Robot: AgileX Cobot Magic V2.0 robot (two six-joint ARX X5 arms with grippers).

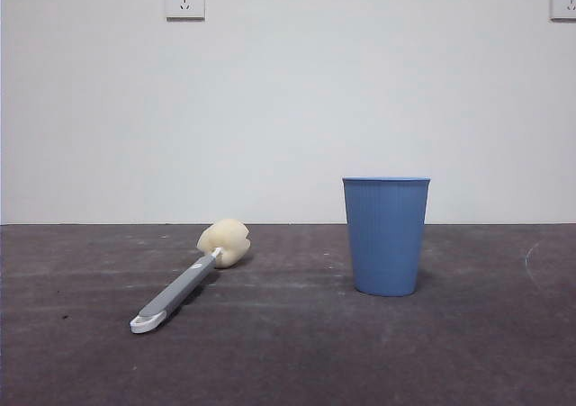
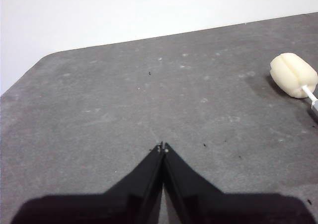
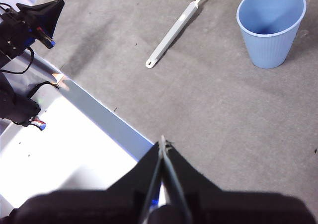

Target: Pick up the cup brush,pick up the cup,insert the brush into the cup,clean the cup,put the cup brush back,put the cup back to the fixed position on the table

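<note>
Closest to the front camera lies the cup brush (image 1: 186, 283), flat on the table (image 1: 288, 361), white looped tip toward us, slim grey handle running back to a rounded cream-yellow sponge head with a cleft down its middle. Beside it, well apart, stands the cup (image 1: 386, 235): blue, upright, finely ribbed, narrowing toward its base, a smooth band around the rim, mouth open and nothing inside that shows.

Over to the left gripper (image 2: 162, 146): jaws pressed together tip to tip, holding nothing, hovering above bare dark grey tabletop. Ahead of it and off to one side, only the sponge head and a short bit of white stem reach into its view.

Now the right gripper (image 3: 163, 143): jaws likewise closed to a thin seam, empty, poised high above the table edge. Both task items sit well ahead of it, the brush (image 3: 175, 30) lying diagonally, the cup (image 3: 271, 26) further across, neither touched.
</note>
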